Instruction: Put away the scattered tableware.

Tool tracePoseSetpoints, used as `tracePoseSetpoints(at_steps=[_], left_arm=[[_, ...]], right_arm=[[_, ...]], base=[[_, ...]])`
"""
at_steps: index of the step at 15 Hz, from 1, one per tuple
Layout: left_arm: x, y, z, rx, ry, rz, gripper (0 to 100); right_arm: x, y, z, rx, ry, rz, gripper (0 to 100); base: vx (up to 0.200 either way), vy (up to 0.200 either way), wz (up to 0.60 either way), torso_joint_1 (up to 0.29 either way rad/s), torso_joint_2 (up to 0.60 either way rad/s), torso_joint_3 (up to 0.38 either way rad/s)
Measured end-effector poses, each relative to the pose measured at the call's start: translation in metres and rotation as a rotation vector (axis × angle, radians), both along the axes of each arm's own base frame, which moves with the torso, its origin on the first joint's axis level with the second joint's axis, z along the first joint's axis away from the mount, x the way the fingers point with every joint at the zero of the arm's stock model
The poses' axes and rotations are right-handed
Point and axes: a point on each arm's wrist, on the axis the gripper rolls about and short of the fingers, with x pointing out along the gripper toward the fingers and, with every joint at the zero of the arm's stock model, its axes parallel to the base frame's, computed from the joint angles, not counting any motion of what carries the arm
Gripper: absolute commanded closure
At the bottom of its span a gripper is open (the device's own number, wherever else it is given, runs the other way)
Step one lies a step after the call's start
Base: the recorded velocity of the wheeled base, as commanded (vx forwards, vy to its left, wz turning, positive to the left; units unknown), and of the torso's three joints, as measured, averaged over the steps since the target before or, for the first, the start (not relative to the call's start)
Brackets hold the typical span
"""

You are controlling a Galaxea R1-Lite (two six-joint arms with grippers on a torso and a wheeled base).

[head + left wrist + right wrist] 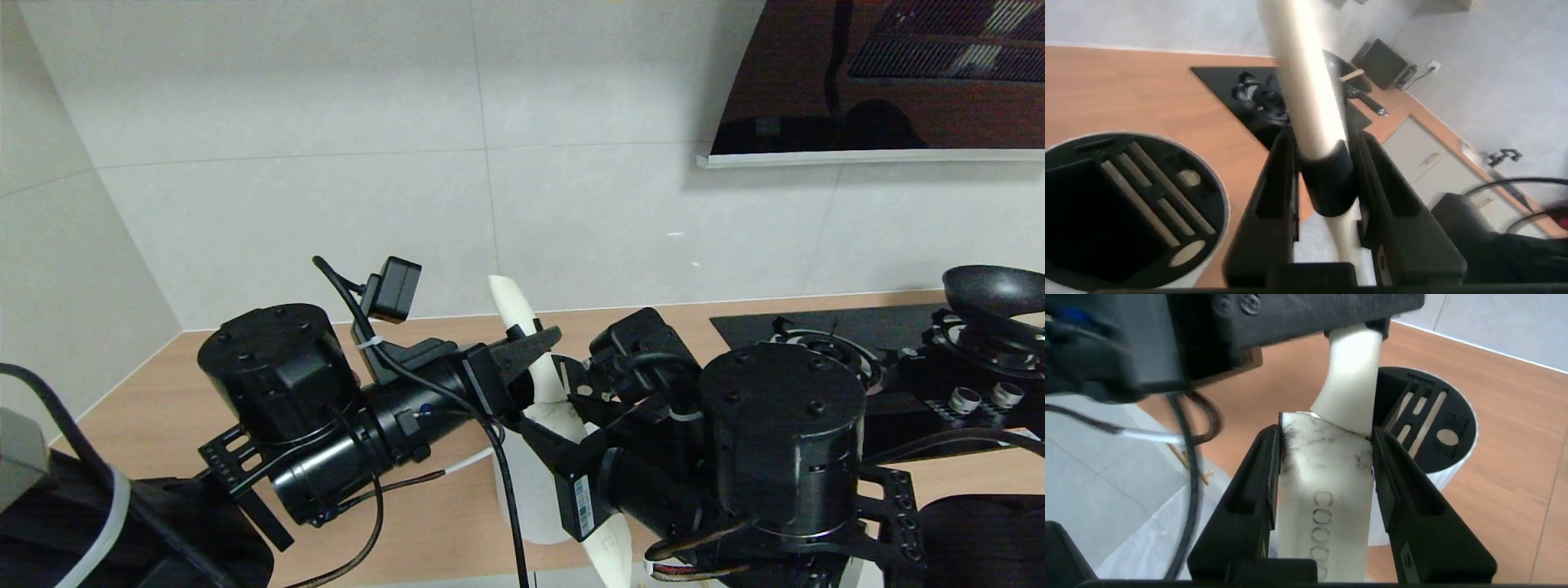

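Note:
A cream knife (513, 309) hangs tilted above the counter, its handle end up and its wide blade (1323, 490) down. My left gripper (535, 343) is shut on the round handle (1308, 90), one finger on each side. My right gripper (563, 425) is shut on the blade just below it, and the two grippers almost touch. Straight underneath stands a white round utensil holder (529, 498) with a black slotted insert (1094, 155). The holder (1458, 461) also lies behind the blade in the right wrist view.
A black gas hob (824, 343) lies on the wooden counter (163, 408) to the right, with a dark pan (992, 294) on its far burner. A dark range hood (882, 73) hangs above it. The tiled wall closes the back and left.

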Motion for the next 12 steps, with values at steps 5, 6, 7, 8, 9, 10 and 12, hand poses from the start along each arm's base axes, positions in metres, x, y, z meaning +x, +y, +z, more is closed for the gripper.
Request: tracePoseSetpoints(at_steps=[5,6,7,8,9,10,12], left_arm=[[-0.0004,0.0003,0.0002,-0.004,-0.003,0.000,100],[-0.0009,0.0006,0.0013,-0.010,-0.011,-0.001,100],[-0.0015,0.0010,0.0018,-0.016,-0.019,-0.001,100],[-0.0020,0.0012,0.0023,-0.019,-0.023,-0.001,100],[-0.0022,0.0015,0.0026,-0.020,-0.025,0.000,100],[-0.0024,0.0018,0.0027,-0.020,-0.025,0.001,100],[-0.0028,0.0020,0.0038,-0.023,-0.029,0.001,100]], right_arm=[[0.0006,-0.0001,0.0007,0.004,-0.002,-0.003,100],[0.0006,-0.0001,0.0009,0.005,-0.003,-0.003,100],[0.0007,0.0000,0.0011,0.007,-0.004,-0.003,100],[0.0007,0.0000,0.0012,0.007,-0.005,-0.004,0],[0.0008,0.0000,0.0010,0.007,-0.004,-0.004,0],[0.0008,0.0000,0.0010,0.007,-0.004,-0.004,0],[0.0010,-0.0002,0.0009,0.006,-0.003,-0.005,0]], base=[[0.000,0.000,0.00,0.000,0.00,0.000],[0.000,0.000,0.00,0.000,0.00,0.000],[0.000,0.000,0.00,0.000,0.00,0.000],[0.000,0.000,0.00,0.000,0.00,0.000],[0.000,0.000,0.00,0.000,0.00,0.000],[0.000,0.000,0.00,0.000,0.00,0.000],[0.000,0.000,0.00,0.000,0.00,0.000]])
